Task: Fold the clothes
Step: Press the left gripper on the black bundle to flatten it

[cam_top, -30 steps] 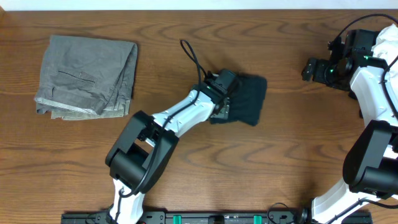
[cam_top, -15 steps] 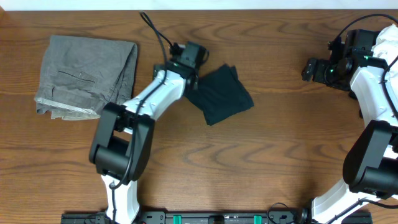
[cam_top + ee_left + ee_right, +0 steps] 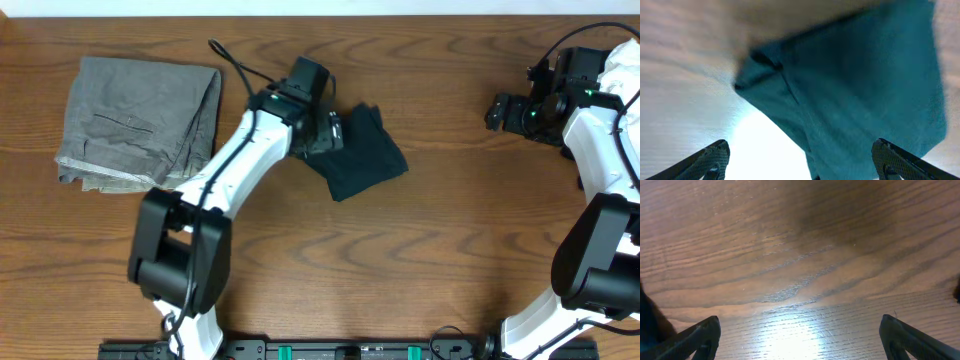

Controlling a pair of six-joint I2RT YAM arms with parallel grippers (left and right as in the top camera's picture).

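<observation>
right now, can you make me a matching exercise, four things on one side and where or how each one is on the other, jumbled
1. grey trousers
2. black garment
3. white garment
4. right gripper

a. open above the bare table
b. folded, at the left end of the table
c. at the far right edge of the overhead view
d. folded, mid-table, next to the left gripper

Pairs: 1-b, 2-d, 3-c, 4-a

The overhead view is evenly lit and sharp, with only soft shadows on the desk (image 3: 420, 250). The left wrist view is washed out and smeared. White glare sits at its lower centre-left, and the dark folded garment (image 3: 865, 85) reads teal. The right wrist view shows a bright sheen at lower centre — its upper part is dimmer.
</observation>
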